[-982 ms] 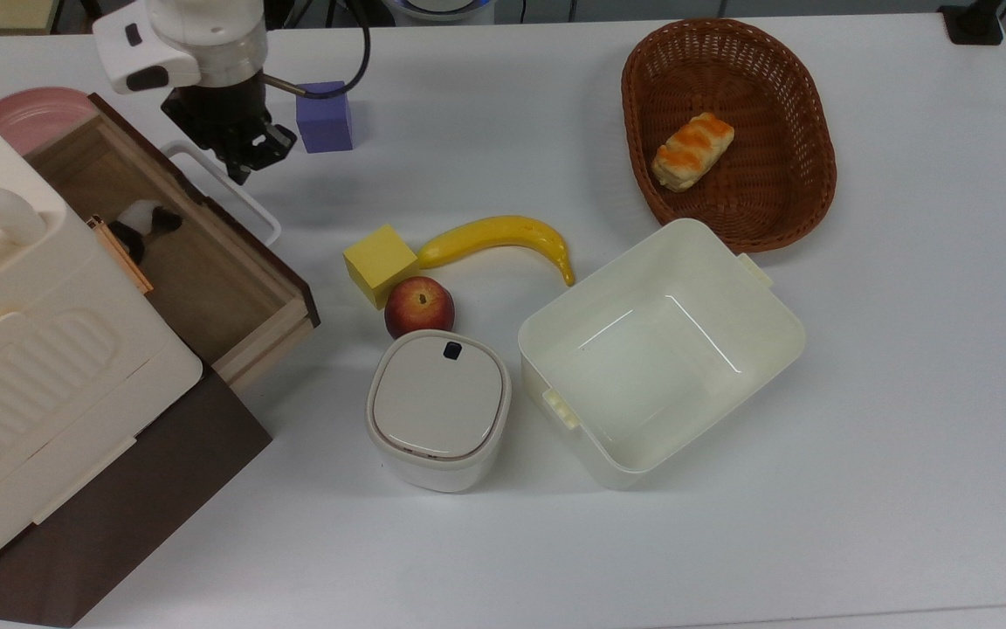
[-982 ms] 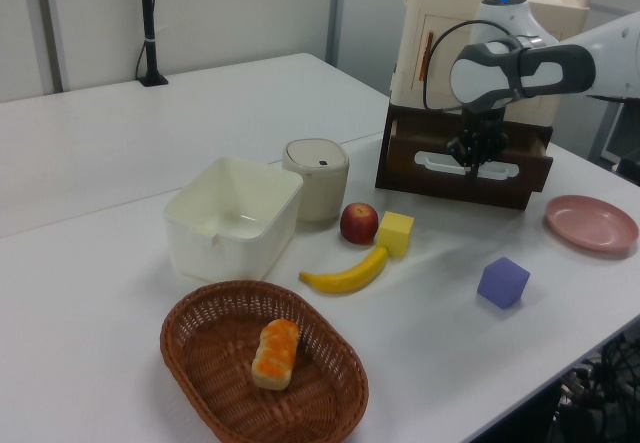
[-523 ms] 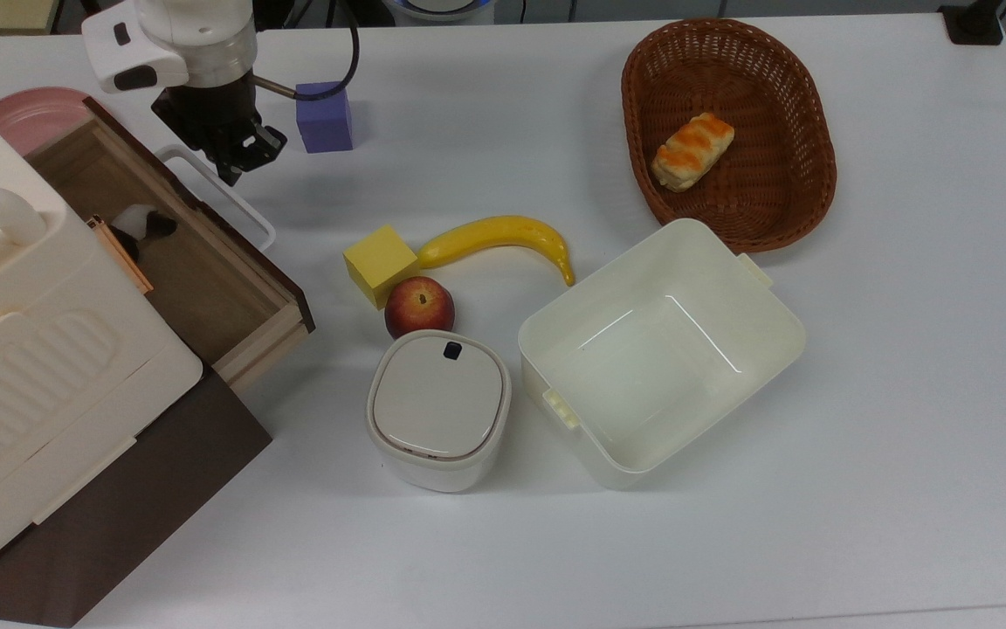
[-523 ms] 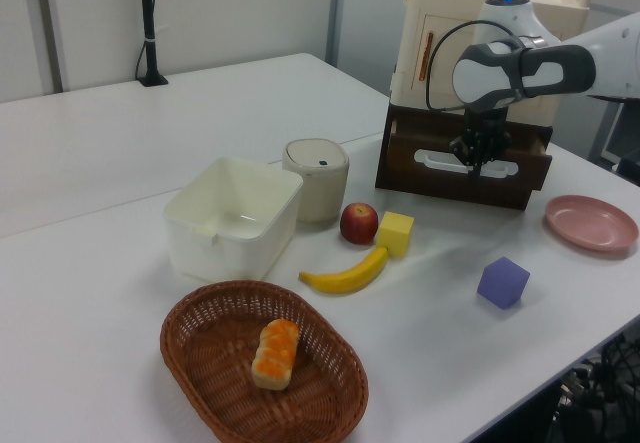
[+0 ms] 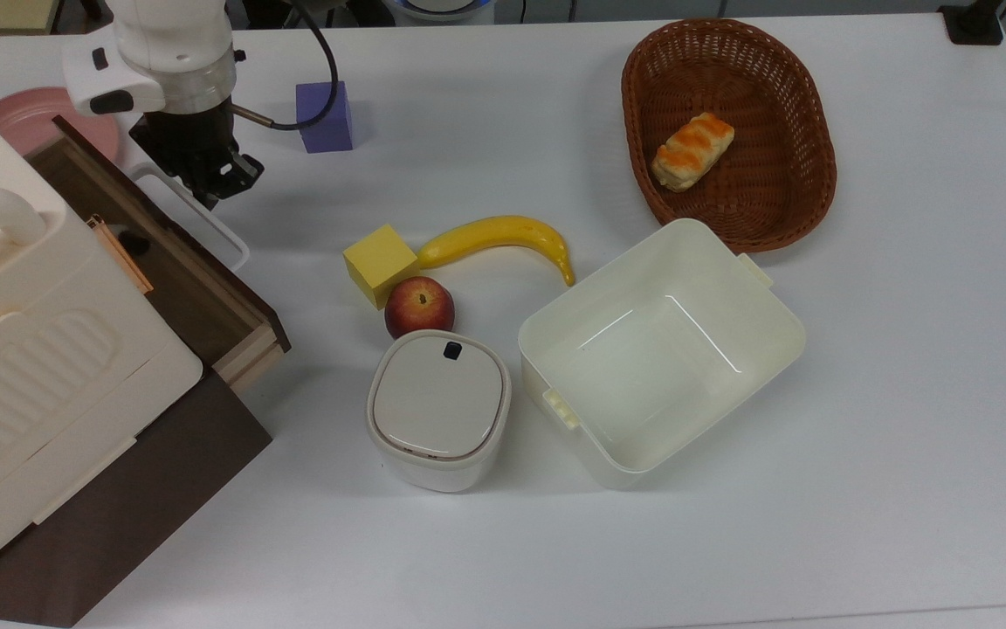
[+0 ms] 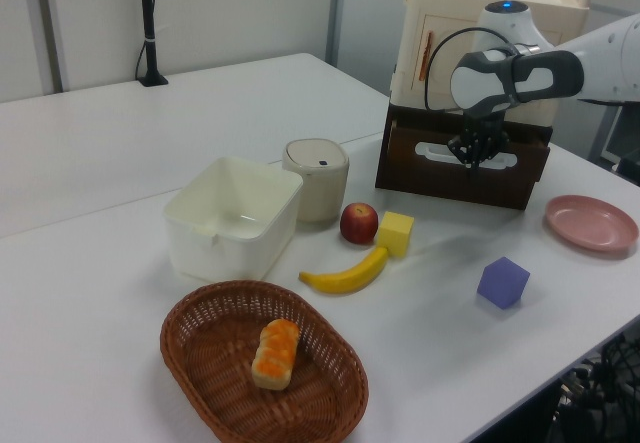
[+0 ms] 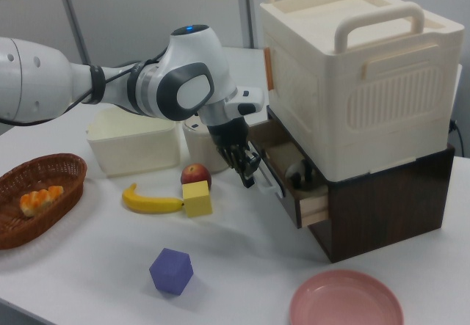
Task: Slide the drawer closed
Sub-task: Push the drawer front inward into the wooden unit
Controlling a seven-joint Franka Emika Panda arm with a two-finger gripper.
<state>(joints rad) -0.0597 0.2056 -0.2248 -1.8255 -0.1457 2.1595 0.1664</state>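
Gripper [image 5: 210, 179] sits against the white handle [image 5: 193, 218] of the drawer [image 5: 206, 288]; its fingers are fully shut. We judge the drawer partly out of the brown cabinet [image 7: 382, 207], the push running inward.

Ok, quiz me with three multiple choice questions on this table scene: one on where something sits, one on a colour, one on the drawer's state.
1. Where is the bread roll?
A. in the wicker basket
B. in the cream bin
C. on the pink plate

2. What colour is the cube touching the banana?
A. purple
B. yellow
C. red

3. How is the drawer?
A. fully shut
B. lifted out
C. partly open

Answers: 1 A, the roll lies inside the basket. 2 B, the yellow cube meets the banana's end. 3 C, its wood sides stick out, with the pincer at the handle.
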